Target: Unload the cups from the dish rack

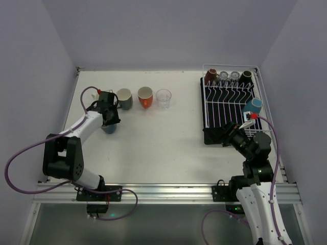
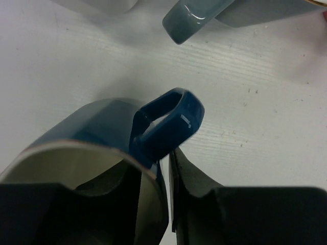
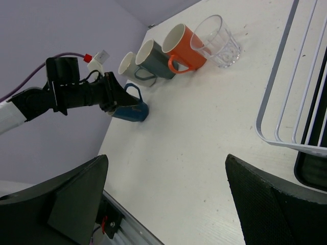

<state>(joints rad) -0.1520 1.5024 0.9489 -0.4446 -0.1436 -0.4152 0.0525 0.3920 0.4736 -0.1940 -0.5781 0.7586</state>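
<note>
Release looks like the step in hand. The left gripper point(image 2: 163, 171) has its jaws nearly closed on the wall of the glossy dark-blue ceramic mug point(image 2: 97, 120), one finger inside the rim and one outside, beside the squared loop handle. The mug is near the left edge of the matt white bench point(image 1: 163, 148), just in front of the grey glazed mug point(image 1: 124, 99), orange mug point(image 1: 145, 97) and clear glass tumbler point(image 1: 163, 98).

Seat its base flat, part the jaws, then rise straight up to clear rim and handle.

The right gripper point(image 3: 166, 163) gapes wide, holding nothing, by the near edge of the white wire dish rack point(image 1: 219, 102) at the far right corner, where a light-blue cup point(image 1: 253, 105) sits among others.
</note>
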